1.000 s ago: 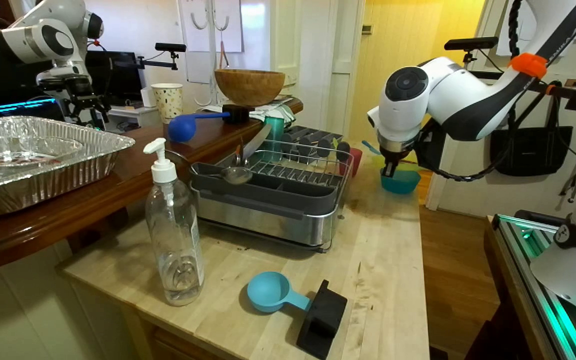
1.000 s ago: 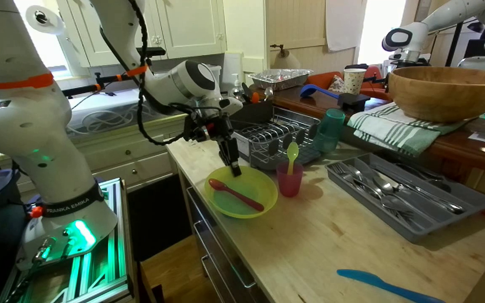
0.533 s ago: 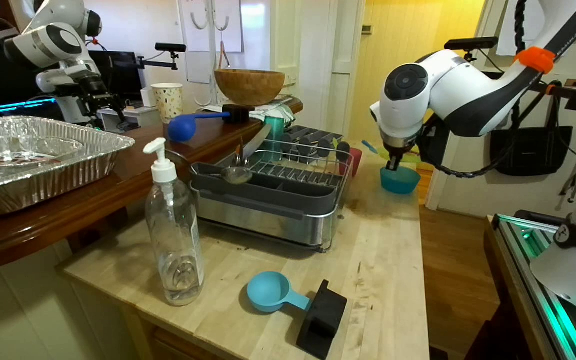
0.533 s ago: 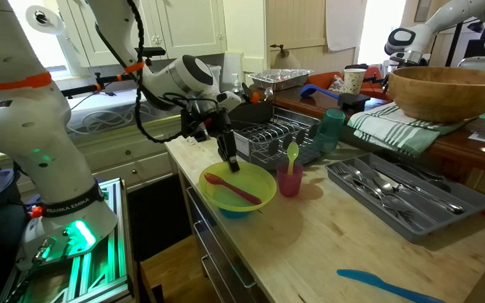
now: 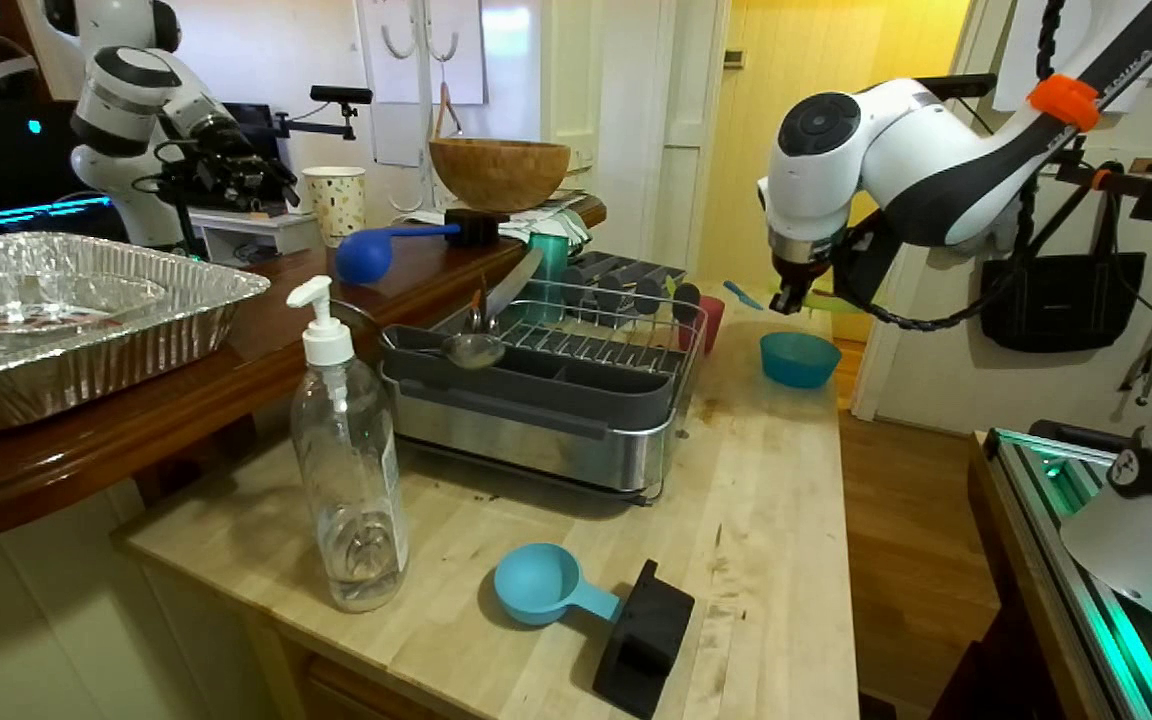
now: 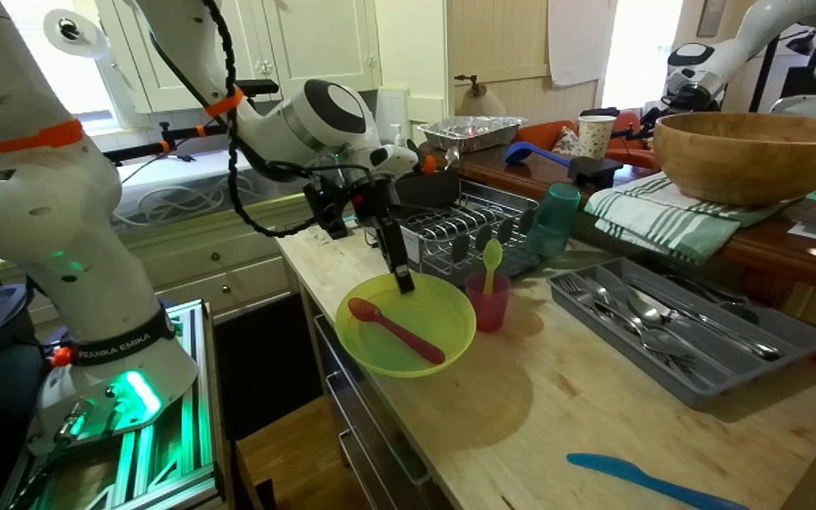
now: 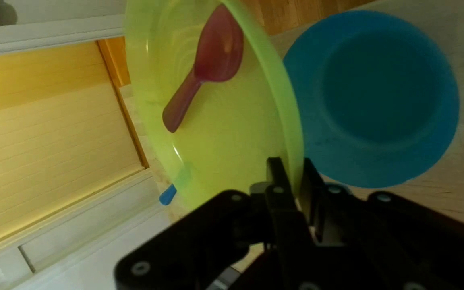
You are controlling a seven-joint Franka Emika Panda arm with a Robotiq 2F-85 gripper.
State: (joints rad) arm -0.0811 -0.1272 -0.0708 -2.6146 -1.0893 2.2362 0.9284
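My gripper (image 7: 291, 162) is shut on the rim of a yellow-green bowl (image 7: 232, 121), one finger inside the wall and one outside. In an exterior view the gripper (image 6: 405, 282) reaches down to the far rim of the yellow-green bowl (image 6: 443, 319), which hangs tilted above the counter and casts a shadow. A red spoon (image 6: 395, 331) lies in it; the wrist view shows the red spoon (image 7: 220, 44) too. A blue bowl (image 7: 381, 84) stands on the counter beside and below the held bowl. The blue bowl (image 5: 801, 362) also appears in an exterior view, with a gap under my gripper (image 5: 786, 300).
A pink cup (image 6: 487, 304) with a green spoon stands close by the held bowl. Behind are a dish rack (image 6: 465, 227) and a teal cup (image 6: 554, 219). A grey cutlery tray (image 6: 705, 382) and a blue knife (image 6: 652, 483) lie farther along the counter.
My gripper has risen with the yellow-green bowl, the red spoon riding inside, away from the blue bowl on the counter. The second arm in the background has also moved.
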